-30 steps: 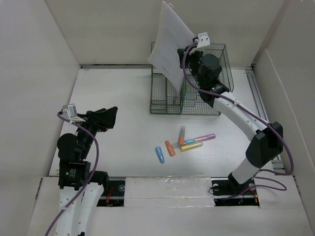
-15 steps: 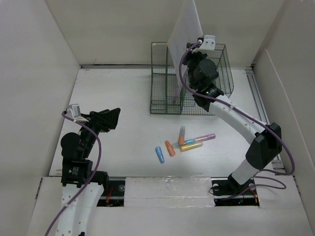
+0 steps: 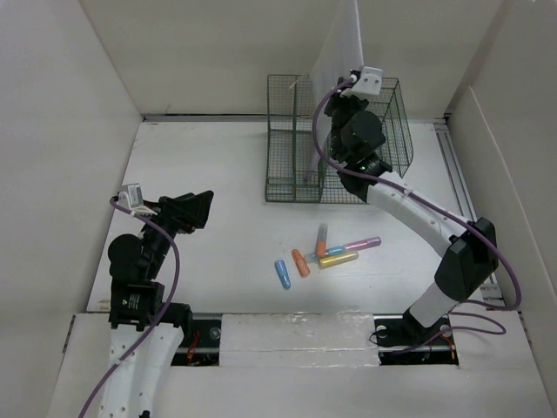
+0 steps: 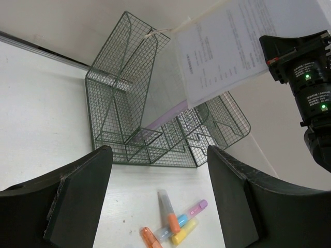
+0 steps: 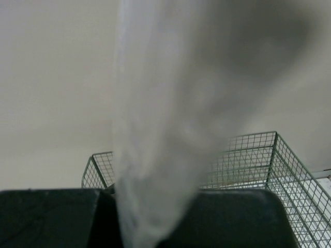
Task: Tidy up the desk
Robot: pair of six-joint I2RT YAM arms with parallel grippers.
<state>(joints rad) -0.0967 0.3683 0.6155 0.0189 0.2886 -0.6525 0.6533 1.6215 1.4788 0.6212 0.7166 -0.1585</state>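
Observation:
The white desk (image 3: pixel 209 165) carries a dark green wire-mesh organizer (image 3: pixel 291 170) at the back. My right gripper (image 3: pixel 341 90) hangs over the organizer, shut on the lower edge of a printed paper sheet (image 3: pixel 342 39) that stands nearly upright above it. In the right wrist view the blurred sheet (image 5: pixel 165 103) rises from between the closed fingers of the right gripper (image 5: pixel 150 212). My left gripper (image 3: pixel 197 209) hovers open over the left of the desk, holding nothing. Seen from the left wrist, the left gripper (image 4: pixel 158 155) frames the organizer (image 4: pixel 124 88) and the sheet (image 4: pixel 232 46).
Several highlighters lie loose in front of the organizer: blue (image 3: pixel 283 273), orange (image 3: pixel 300 262), yellow (image 3: pixel 338 259), pink (image 3: pixel 364 243), and others. A pale lilac sheet (image 4: pixel 170 111) leans inside the organizer. White panel walls (image 3: pixel 70 131) enclose the desk on three sides.
The right gripper has turned the sheet from leaning left to nearly upright and edge-on over the organizer. The left arm shifted slightly, then held still.

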